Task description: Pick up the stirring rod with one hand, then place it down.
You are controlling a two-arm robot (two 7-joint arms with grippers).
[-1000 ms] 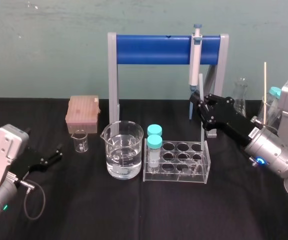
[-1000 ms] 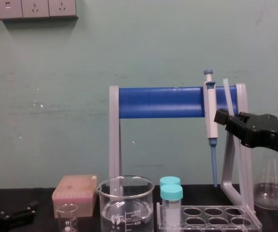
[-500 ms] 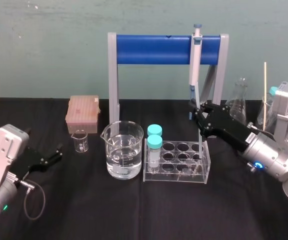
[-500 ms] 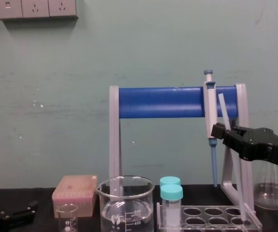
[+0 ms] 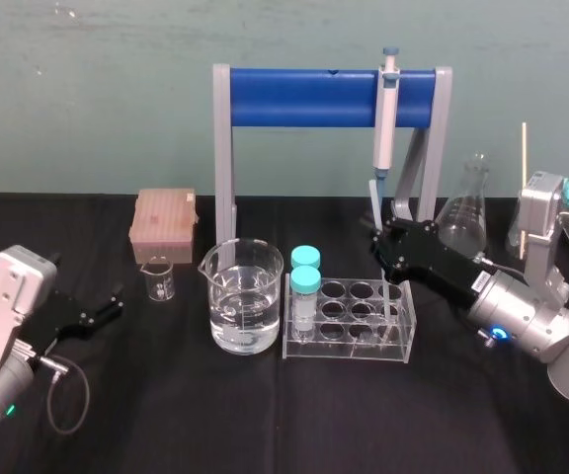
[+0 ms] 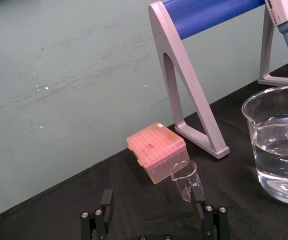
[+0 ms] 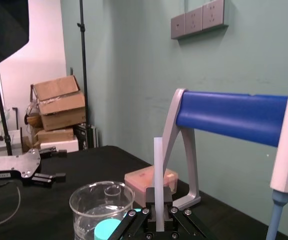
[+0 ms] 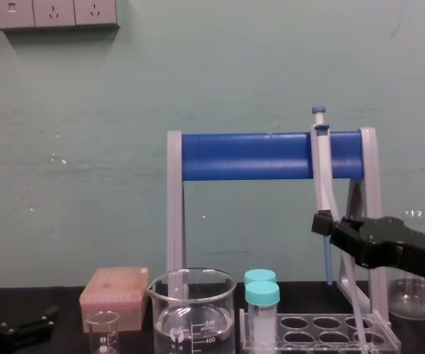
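Lab bench: the right gripper (image 7: 158, 206) is clenched on the stirring rod (image 7: 158, 170) partway along its length. The rod stands nearly upright, slightly tilted, and its lower end reaches the right end of the clear tube rack (image 5: 349, 346) just below the gripper. A pipette (image 5: 386, 109) hangs on the blue stand (image 5: 304, 96) just behind the gripper, with a beaker of water (image 5: 246, 296) to its left. Well off to the left, the left gripper (image 5: 112, 304) idles, fingers spread.
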